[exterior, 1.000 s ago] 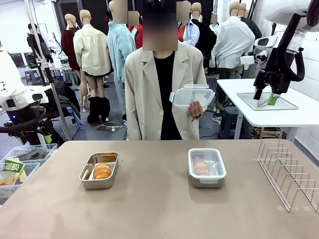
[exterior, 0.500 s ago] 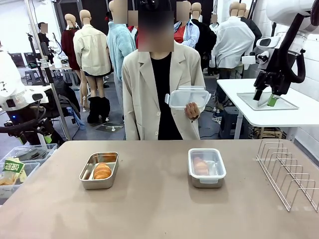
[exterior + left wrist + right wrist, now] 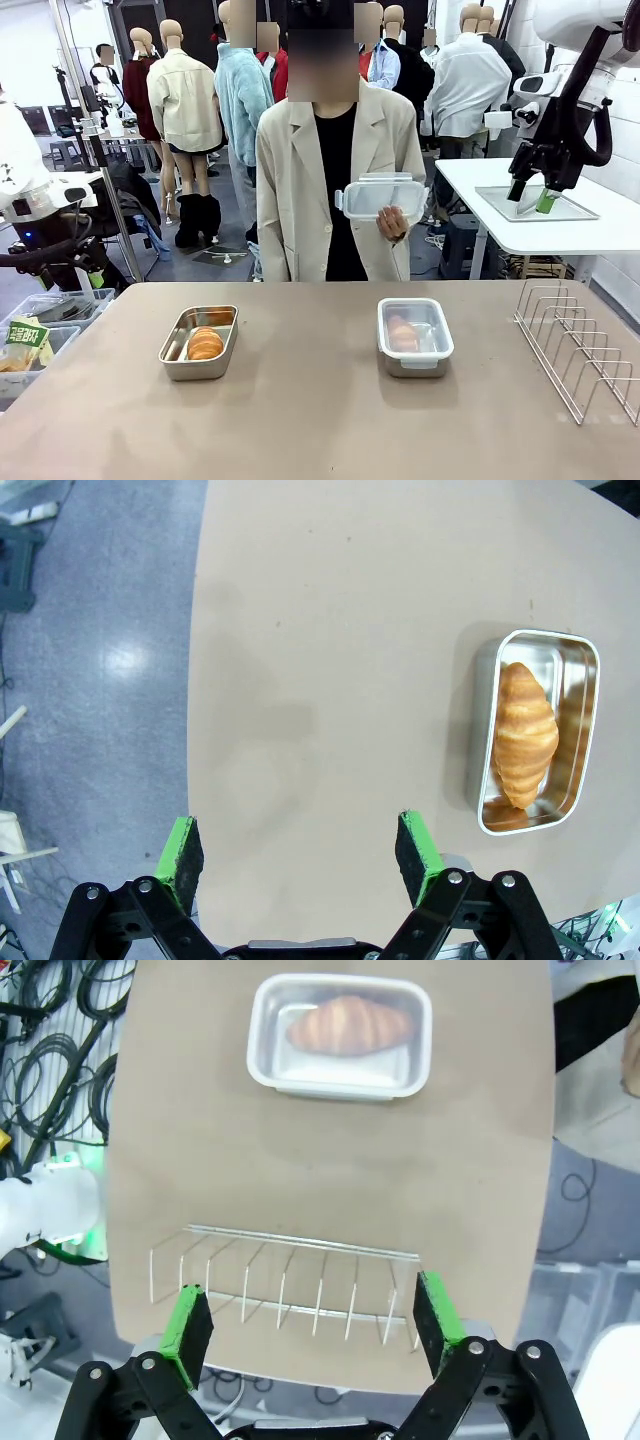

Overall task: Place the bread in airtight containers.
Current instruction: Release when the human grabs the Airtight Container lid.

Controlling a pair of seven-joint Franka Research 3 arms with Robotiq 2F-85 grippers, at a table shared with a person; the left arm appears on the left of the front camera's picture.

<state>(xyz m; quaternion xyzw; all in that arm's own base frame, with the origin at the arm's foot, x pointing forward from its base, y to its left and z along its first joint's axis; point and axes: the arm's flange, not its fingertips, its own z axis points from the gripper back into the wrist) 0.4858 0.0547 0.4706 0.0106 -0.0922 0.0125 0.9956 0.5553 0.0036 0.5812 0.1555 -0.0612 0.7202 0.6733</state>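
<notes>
One croissant [image 3: 205,343] is seated in the uncovered left tin [image 3: 198,343]; the other is enclosed in the lidded right tin [image 3: 414,336]. The remaining lid [image 3: 379,199] is held by the person's hand [image 3: 390,220], beyond the counter [image 3: 310,420]. Both tools, left [image 3: 298,852] and right [image 3: 312,1327], are spread wide and empty.

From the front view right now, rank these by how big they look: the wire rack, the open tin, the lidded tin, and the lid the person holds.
1. wire rack, clearly largest.
2. lidded tin and open tin: alike, no ranking.
3. lid in the person's hand: looks about tin-sized, but it is farther off, so unsure.
</notes>
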